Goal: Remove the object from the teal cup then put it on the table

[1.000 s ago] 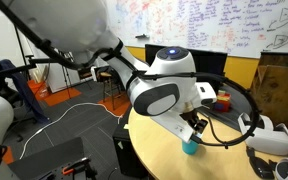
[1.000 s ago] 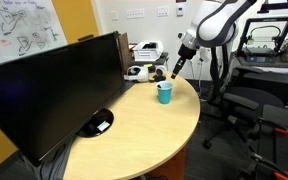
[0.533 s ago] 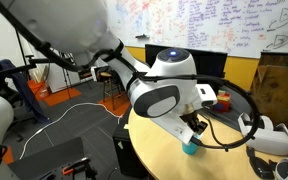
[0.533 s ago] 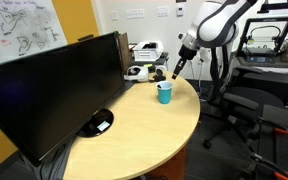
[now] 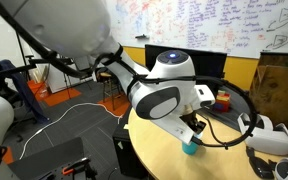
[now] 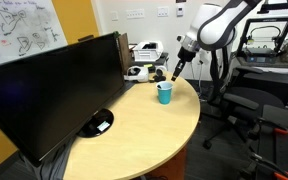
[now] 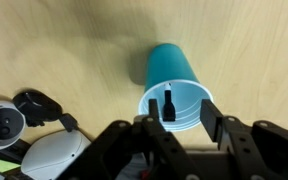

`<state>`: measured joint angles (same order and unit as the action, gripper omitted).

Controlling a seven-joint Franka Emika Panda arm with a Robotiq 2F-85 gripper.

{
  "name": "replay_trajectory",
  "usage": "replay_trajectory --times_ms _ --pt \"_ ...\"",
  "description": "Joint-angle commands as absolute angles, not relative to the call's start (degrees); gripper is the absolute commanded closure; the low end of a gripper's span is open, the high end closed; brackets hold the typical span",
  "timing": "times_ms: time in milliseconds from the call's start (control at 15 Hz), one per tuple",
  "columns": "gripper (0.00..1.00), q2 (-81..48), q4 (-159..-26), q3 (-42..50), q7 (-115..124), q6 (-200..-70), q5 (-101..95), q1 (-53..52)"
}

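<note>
Teal cup point(image 7: 174, 80) stands upright on the light wooden tabletop point(image 7: 54, 40), its open mouth facing the wrist camera. Inside the cup, a thin dark stick point(image 7: 169, 105) with one wider end stands against the inner wall. The pincer point(image 7: 179, 128) hovers just above the rim, fingers spread, gripping nothing.

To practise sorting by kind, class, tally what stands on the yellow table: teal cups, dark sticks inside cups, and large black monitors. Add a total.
Teal cup: 1
Dark stick, standing inside the cup: 1
Black monitor: 1
Total: 3
</note>
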<state>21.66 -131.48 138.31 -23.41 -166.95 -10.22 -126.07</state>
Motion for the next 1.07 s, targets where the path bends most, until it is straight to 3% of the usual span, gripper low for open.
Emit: replay_trajectory --times_ms 0,67,267,333,1000 --pt "0.48 23.4 -129.5 139.1 -24.0 -166.1 -11.7 -127.5" --pt "0.47 25.2 -129.1 135.3 -19.5 -165.6 -18.3 -123.1" --pt "0.49 25.1 -128.5 138.6 -22.8 -166.0 -15.5 -127.1" --pt "0.51 27.0 -127.9 135.7 -19.0 -165.4 -21.4 -123.5" --pt "0.54 31.5 -124.8 135.3 -16.9 -164.7 -30.1 -123.2"
